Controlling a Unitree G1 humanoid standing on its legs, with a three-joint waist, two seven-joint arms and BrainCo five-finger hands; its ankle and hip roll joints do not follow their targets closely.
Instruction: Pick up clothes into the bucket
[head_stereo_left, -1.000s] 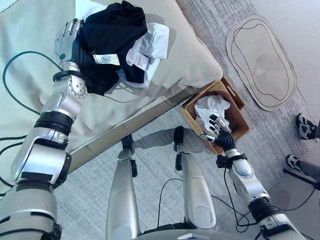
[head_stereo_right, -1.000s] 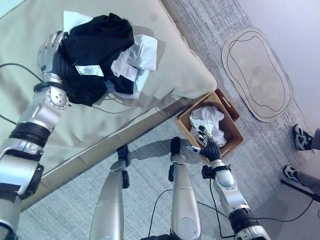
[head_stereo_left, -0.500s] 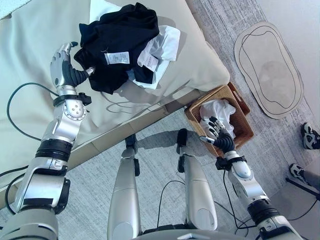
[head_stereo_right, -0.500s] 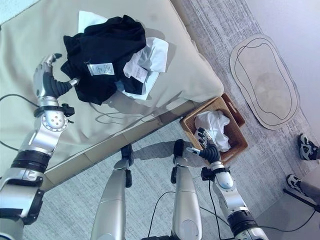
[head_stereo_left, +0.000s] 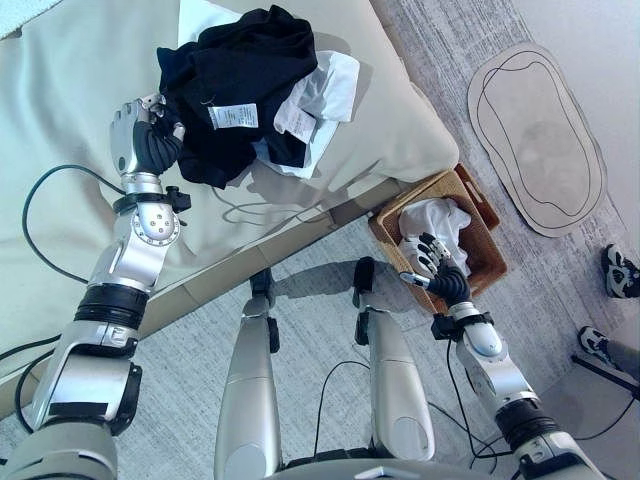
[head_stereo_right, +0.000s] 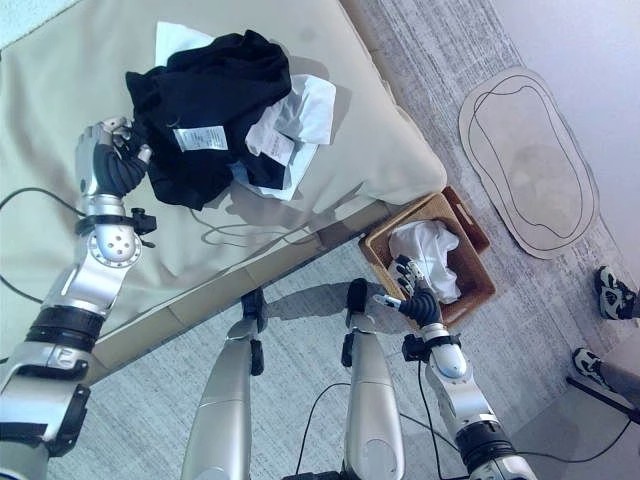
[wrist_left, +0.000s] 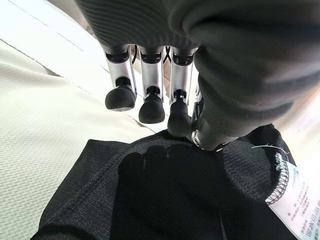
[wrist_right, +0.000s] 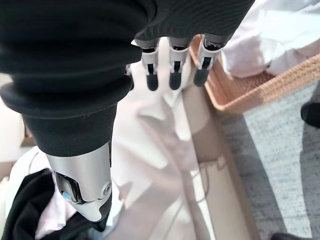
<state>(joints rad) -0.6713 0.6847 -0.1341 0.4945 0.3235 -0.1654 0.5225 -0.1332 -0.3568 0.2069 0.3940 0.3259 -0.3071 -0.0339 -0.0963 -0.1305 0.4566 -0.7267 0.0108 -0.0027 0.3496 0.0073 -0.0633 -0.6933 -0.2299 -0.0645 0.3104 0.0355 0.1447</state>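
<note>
**Entry: left hand at the edge of the black garment, basket waiting beside the bed**

Left eye view. We recorded a heap of clothes on the beige bed (head_stereo_left: 60, 90): a black garment (head_stereo_left: 240, 85) on top, a white garment (head_stereo_left: 325, 90) under its right side. Our left hand (head_stereo_left: 145, 140) sat at the heap's left edge, fingers curled inward against the black cloth. Whether cloth lay inside the curl we could not tell here. The wicker basket (head_stereo_left: 480, 265) stood on the floor past the bed's corner, with a white cloth (head_stereo_left: 435, 220) in it. Our right hand (head_stereo_left: 440, 270) hung just beside the basket's near rim, fingers loosely spread, holding nothing.

Right eye view. The same layout; the left hand touched the black garment's near edge.

Left wrist view. The dark fingertips (wrist_left: 151, 107) bent down toward the hem of the black cloth, the thumb at its fold. Contact looked slight; we could not confirm a pinch.

Right wrist view. Relaxed fingers pointed at the basket's corner.

Handling note, as our judgement: we needed the fingers driven deeper, gathering a thick fold rather than the hem alone, and the grip closed firmly before lifting. The lift should go high, or the trailing cloth could drag the white garment off the bed.
</note>
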